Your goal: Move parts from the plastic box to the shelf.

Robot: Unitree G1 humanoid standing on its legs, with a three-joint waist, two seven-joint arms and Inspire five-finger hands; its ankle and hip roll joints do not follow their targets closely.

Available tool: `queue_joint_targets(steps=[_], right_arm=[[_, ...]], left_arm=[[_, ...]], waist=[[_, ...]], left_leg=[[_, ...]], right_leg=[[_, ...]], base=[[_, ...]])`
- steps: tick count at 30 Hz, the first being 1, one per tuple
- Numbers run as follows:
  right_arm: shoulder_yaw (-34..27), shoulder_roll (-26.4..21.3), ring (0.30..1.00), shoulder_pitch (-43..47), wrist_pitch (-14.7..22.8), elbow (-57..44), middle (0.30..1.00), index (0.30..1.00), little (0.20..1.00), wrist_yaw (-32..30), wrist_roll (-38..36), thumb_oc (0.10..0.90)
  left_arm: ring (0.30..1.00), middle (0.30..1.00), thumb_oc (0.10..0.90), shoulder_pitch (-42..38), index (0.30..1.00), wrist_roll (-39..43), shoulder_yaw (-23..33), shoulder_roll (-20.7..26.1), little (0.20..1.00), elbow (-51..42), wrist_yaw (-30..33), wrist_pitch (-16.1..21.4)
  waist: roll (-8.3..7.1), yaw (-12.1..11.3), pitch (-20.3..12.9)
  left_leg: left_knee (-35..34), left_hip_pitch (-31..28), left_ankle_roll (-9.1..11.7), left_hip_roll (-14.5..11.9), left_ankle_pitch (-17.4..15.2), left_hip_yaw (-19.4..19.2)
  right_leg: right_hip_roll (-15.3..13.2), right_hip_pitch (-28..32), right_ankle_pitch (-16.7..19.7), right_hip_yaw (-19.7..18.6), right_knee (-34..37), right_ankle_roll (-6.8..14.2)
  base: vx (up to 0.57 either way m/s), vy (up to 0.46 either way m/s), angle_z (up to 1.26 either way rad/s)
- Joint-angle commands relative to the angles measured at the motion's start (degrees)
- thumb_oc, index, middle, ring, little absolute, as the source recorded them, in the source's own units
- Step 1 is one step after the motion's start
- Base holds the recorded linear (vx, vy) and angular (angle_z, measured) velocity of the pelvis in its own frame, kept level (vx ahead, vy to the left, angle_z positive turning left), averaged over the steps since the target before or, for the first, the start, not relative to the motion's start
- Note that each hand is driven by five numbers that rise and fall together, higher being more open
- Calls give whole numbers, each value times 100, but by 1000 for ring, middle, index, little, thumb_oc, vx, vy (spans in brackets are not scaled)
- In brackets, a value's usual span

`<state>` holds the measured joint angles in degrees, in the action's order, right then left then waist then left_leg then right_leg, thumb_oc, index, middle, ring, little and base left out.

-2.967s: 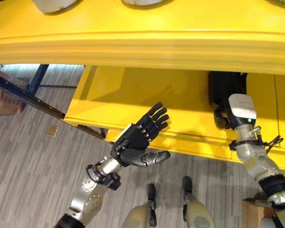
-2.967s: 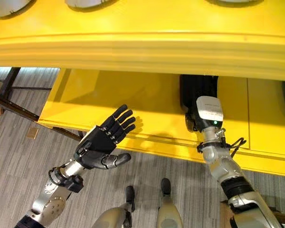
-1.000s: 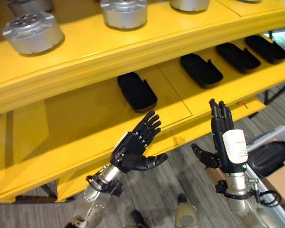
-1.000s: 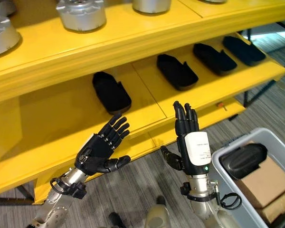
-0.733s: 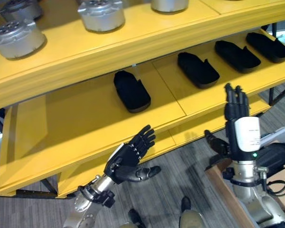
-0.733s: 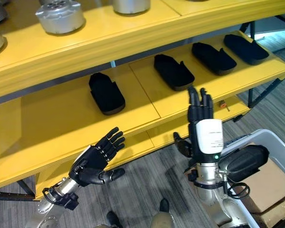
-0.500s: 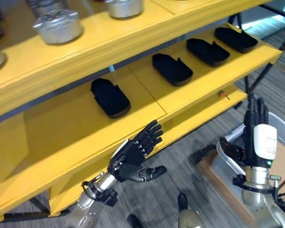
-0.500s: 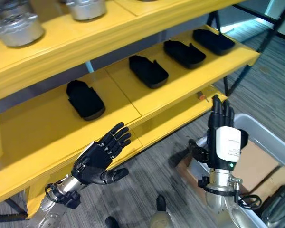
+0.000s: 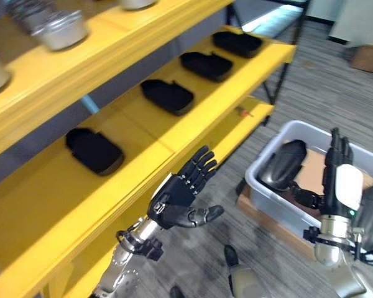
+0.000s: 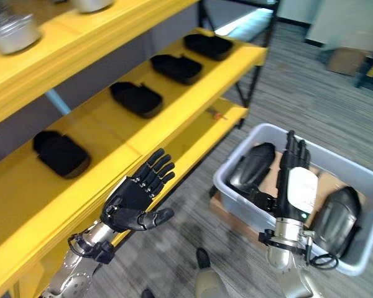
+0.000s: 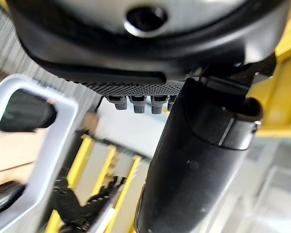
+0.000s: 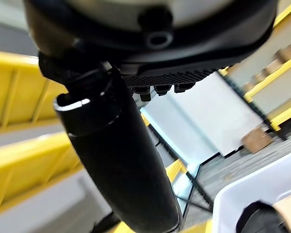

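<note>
A grey plastic box point(image 10: 233, 153) stands on a brown carton on the floor at the right. Two black rounded parts lie in it, one at its left end point(image 10: 253, 165) and one at its right end point(image 10: 336, 218), with brown cardboard point(image 10: 326, 186) between them. My right hand point(image 10: 294, 185) is open, fingers straight up, over the middle of the box and holding nothing. My left hand point(image 9: 178, 195) is open and empty in front of the yellow shelf point(image 9: 137, 124), just off its front edge. Several black parts lie in a row on the middle board, the nearest point(image 9: 94, 151) at the left.
Silver metal parts point(image 9: 60, 28) stand on the shelf's upper board. A lower yellow board point(image 9: 236, 127) juts out beside the box. Grey floor spreads between shelf and box. A cardboard carton point(image 9: 365, 58) sits far back on the right.
The camera has swung right, bringing the box into view. My right hand came away from the shelf, where it was at a black part, and now stands open over the box. Left hand stays open.
</note>
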<state>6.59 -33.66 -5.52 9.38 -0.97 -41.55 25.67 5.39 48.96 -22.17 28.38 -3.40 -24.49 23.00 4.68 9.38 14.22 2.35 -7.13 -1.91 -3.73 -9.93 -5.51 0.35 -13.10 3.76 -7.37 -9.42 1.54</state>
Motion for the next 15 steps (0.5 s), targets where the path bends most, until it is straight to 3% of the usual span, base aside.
queue_joint_targets(steps=[1,2,3,6,10,15], right_arm=[[-56,-259,1000,132,453,-320,1000,1000,1000,-59,-80,900],[23,-222,1000,104,434,-347,1000,1000,1000,-13,-42,900],[156,-195,1000,100,404,-366,1000,1000,1000,-29,23,900],[216,-201,1000,107,429,-359,1000,1000,1000,-53,18,900],[312,-260,1000,145,605,-471,1000,1000,1000,75,-249,900],[236,-342,1000,116,666,-802,1000,1000,1000,235,-153,900]], left_arm=[[1000,1000,900,-8,1000,-29,507,-79,1000,-431,-94,639],[1000,1000,900,126,1000,-51,598,-84,1000,-446,-184,628],[1000,1000,900,281,1000,-84,662,-64,1000,-441,-351,628],[1000,1000,900,324,1000,2,618,-19,1000,-399,-572,672],[1000,1000,900,364,1000,141,596,-2,1000,-391,-692,768],[1000,1000,900,211,1000,171,521,18,1000,-296,-678,926]], waist=[[-329,71,-230],[-292,21,-239],[-207,-72,-235],[-168,-114,-211],[-184,-256,-39],[-301,-215,-18]], left_leg=[[277,578,230,224,424,3],[225,600,128,447,397,154],[-139,633,43,706,611,482],[-369,739,50,837,847,682],[-276,1417,211,1035,1324,1001],[54,1641,128,975,1213,726]], right_leg=[[135,1497,-599,52,891,20],[219,1505,-593,-41,893,19],[359,1499,-591,-145,870,27],[453,1509,-585,-221,856,31],[594,1643,-583,-466,805,-13],[637,1688,-804,-480,551,-85]], base=[[95,-85,-91],[184,-69,-89],[178,-51,-84],[113,-13,-90],[147,38,-60],[211,105,-44]])
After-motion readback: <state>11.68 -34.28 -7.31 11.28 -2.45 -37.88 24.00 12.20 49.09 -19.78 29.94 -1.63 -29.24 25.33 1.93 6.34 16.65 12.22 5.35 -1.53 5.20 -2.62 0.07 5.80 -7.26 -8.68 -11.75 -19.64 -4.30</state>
